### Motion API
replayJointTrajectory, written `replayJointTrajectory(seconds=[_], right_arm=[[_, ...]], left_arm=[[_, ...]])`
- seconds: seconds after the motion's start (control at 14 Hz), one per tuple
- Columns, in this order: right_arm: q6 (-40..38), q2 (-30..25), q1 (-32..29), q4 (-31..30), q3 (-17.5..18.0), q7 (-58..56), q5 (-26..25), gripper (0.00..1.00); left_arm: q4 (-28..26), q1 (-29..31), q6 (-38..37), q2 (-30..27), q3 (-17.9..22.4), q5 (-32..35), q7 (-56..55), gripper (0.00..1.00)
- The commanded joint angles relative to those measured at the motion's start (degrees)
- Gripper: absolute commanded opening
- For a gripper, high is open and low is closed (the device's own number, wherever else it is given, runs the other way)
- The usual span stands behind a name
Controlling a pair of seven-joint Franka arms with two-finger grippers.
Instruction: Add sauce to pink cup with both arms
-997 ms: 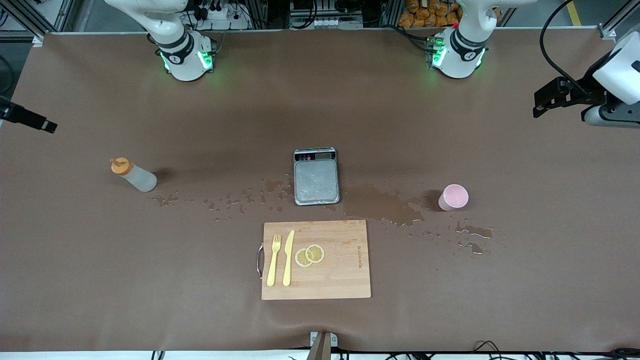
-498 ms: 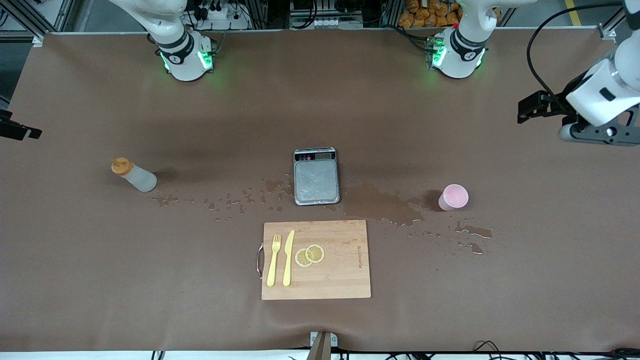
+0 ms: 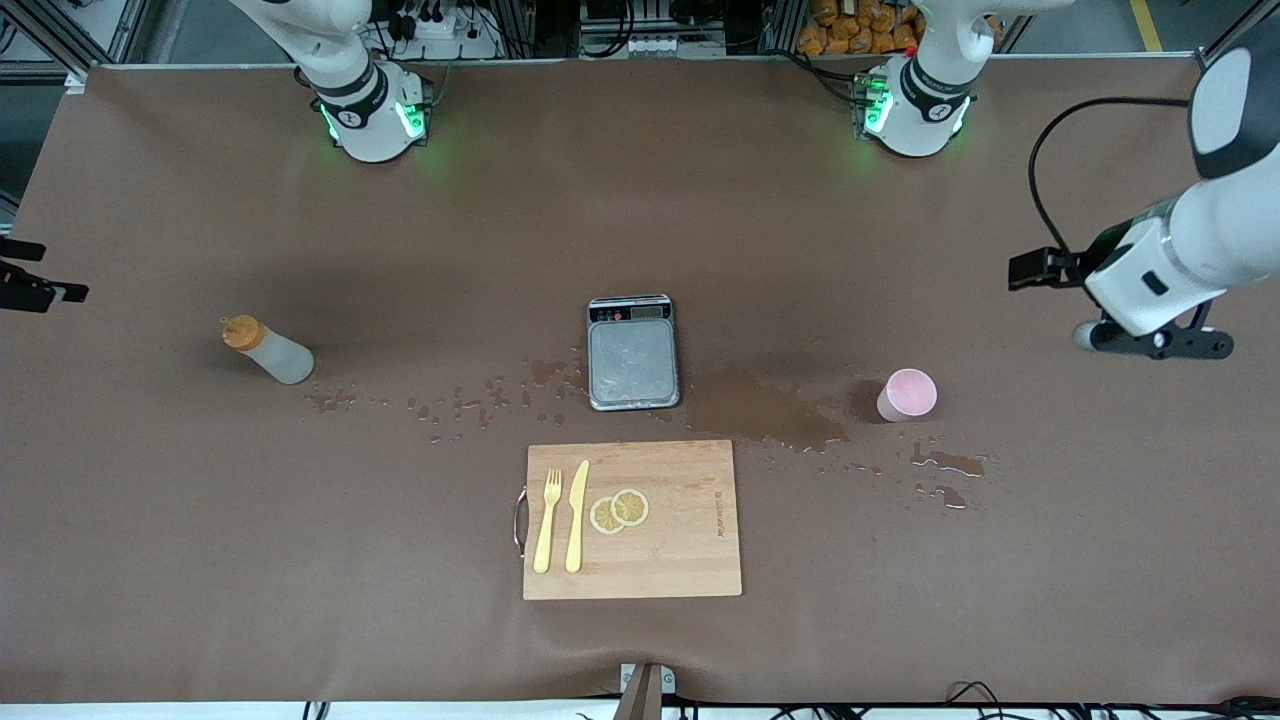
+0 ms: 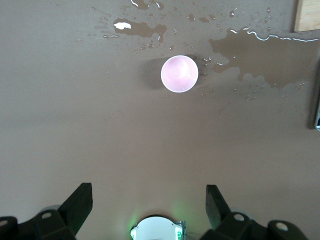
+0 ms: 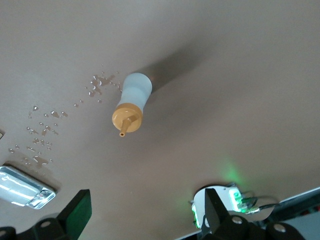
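Observation:
The pink cup stands upright and empty on the brown table, toward the left arm's end; it also shows in the left wrist view. My left gripper hangs open over bare table beside the cup, well apart from it, with nothing between its fingers. The sauce bottle, whitish with an orange cap, stands toward the right arm's end. In the right wrist view, my right gripper is open and empty above the table, with the sauce bottle some way off.
A small scale sits mid-table. Nearer the camera lies a wooden cutting board with a yellow fork, knife and lemon slices. Wet spills spread between the bottle and the cup.
The left arm's hand has come down and swung closer to the pink cup. The dark part of the right hand at the view's edge has shifted slightly. Bottle and cup have not moved.

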Motion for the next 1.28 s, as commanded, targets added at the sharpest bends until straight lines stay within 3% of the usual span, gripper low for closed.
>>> replayJointTrajectory(seconds=[0.0, 0.28, 0.78, 1.21], right_arm=[[-2.47, 4.31, -2.79, 1.08, 0.89, 2.36, 2.75, 1.00], [-3.88, 9.84, -4.90, 1.17, 0.89, 6.24, 5.91, 1.00], [-3.71, 21.28, -11.84, 1.87, 0.89, 6.33, 15.05, 1.00], [0.42, 26.64, -13.87, 2.23, 0.89, 13.09, 23.93, 1.00]], left_arm=[[0.55, -0.10, 3.55, 4.96, 0.02, -0.13, -0.11, 1.00], [-0.32, -0.89, 9.62, 10.42, -0.15, -0.13, -2.39, 1.00], [-12.09, -2.91, 23.77, 10.16, -0.24, -0.57, -4.33, 1.00], [-15.87, -2.21, 28.95, 10.08, -0.33, -0.57, -4.24, 1.00]])
